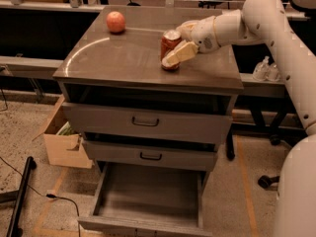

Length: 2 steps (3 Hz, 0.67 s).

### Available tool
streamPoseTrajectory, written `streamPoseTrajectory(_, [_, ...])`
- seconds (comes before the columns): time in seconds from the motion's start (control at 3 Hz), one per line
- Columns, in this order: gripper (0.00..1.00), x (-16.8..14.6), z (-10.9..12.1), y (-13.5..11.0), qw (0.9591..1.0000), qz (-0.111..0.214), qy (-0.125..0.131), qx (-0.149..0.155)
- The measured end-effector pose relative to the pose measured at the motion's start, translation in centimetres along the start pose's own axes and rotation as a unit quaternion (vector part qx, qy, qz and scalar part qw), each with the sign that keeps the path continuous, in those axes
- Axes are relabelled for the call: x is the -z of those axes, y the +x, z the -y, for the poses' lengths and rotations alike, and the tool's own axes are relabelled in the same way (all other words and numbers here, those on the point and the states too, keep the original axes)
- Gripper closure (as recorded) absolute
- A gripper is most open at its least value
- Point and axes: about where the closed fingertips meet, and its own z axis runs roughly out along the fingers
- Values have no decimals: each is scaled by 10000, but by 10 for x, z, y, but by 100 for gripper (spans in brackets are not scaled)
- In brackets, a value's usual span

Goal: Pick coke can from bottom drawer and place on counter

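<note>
Camera view: my fingers (pixel 177 54) are positioned over the desk (pixel 123 58), right of its centre and closer to the right edge than to the left, roughly midway between the back and front edges. My fingers are open around the coke can (pixel 170 42): one finger lies slanted across the can's front-right side, touching it, while the other sits behind the can and is mostly hidden. The coke can stands upright, its base resting on the desk surface and its silver top facing up. My arm (pixel 232 23) enters from the right edge of the desk and reaches leftward to the can at a low angle. A round orange-red fruit (pixel 115 21) sits near the back-left corner of the desk, well apart from the can and from my fingers. Below the front edge of the desk, the top drawer (pixel 113 120) and the middle drawer (pixel 118 153) each carry a dark handle on the front panel. The bottom drawer (pixel 148 196) is pulled far out toward the camera, exposing its grey floor. A cardboard box (pixel 61 144) stands on the floor just beside the left side of the cabinet. A black cable (pixel 59 199) runs across the floor in front of the box.
</note>
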Motion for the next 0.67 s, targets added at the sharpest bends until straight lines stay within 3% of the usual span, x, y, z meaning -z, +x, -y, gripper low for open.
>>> streamPoseTrajectory(0.33, [0,17,-3,3,9997,81,203,-94])
streamPoseTrajectory(0.67, [0,57,-16,7,9971,233,676,-267])
